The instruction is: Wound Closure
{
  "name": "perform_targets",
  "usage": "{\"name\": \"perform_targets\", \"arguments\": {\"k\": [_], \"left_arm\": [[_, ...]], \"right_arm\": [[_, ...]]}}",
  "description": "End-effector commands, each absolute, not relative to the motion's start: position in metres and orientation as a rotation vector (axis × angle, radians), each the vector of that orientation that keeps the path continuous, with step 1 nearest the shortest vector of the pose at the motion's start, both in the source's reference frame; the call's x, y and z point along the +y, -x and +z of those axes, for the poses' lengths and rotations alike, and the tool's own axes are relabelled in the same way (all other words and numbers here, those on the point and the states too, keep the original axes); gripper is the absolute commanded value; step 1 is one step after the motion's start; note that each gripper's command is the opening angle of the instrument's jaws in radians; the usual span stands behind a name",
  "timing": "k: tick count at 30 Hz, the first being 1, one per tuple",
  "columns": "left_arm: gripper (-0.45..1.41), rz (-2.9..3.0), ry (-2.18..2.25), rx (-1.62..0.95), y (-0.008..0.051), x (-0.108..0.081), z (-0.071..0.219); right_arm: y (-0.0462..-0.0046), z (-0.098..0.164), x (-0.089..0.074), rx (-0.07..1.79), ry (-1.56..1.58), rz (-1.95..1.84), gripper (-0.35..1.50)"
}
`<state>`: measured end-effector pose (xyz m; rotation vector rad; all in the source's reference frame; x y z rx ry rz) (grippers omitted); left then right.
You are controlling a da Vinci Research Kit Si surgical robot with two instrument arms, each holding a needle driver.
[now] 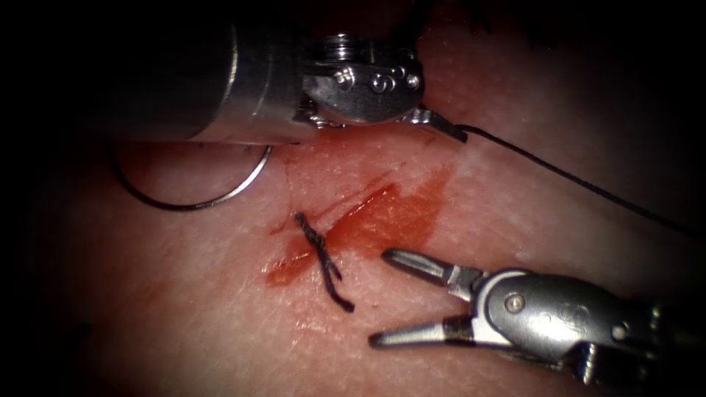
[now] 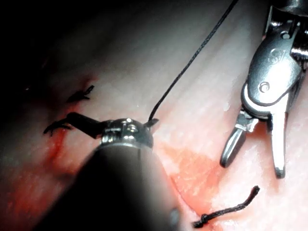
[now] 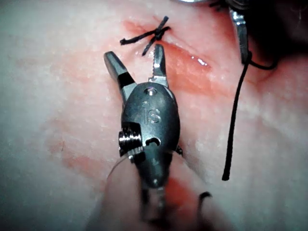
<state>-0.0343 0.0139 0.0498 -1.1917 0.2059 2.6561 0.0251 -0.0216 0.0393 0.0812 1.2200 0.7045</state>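
Two tools: the left tool (image 1: 441, 125), upper centre, has its jaws wide open, the thread (image 1: 588, 187) over one tip; the right tool (image 1: 393, 298), lower right, gapes wide, empty. One needle (image 1: 195, 202) lies upper left on the tissue (image 1: 184, 294); one knot (image 1: 320, 257) crosses the cut (image 1: 368, 209).

1. Needle (image 1: 193, 197): in the endoscope view its upper curve is hidden behind the left tool's shaft (image 1: 184, 81); tip and swaged end cannot be told, nor whether it enters the tissue (image 1: 515, 191).
2. Thread (image 1: 588, 187): runs from the left tool (image 1: 445, 125) off the picture's right edge; its far end shows in the right wrist view.
3. Left tool's jaws: seen edge-on, wide open, the thread over one tip.
4. Right tool (image 1: 386, 298): its shaft is cut off by the frame edge.
5. Knot (image 1: 321, 257): the number of throws is too small to tell.
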Motion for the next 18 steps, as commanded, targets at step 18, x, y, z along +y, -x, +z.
{"name": "perform_targets", "arguments": {"k": [18], "left_arm": [[1.30, 2.694, 1.010, 0.348, 0.0308, 0.0090, 0.0570]], "right_arm": [[-0.0258, 0.0390, -0.0216, 1.239, -0.107, 0.700, 0.83]]}}
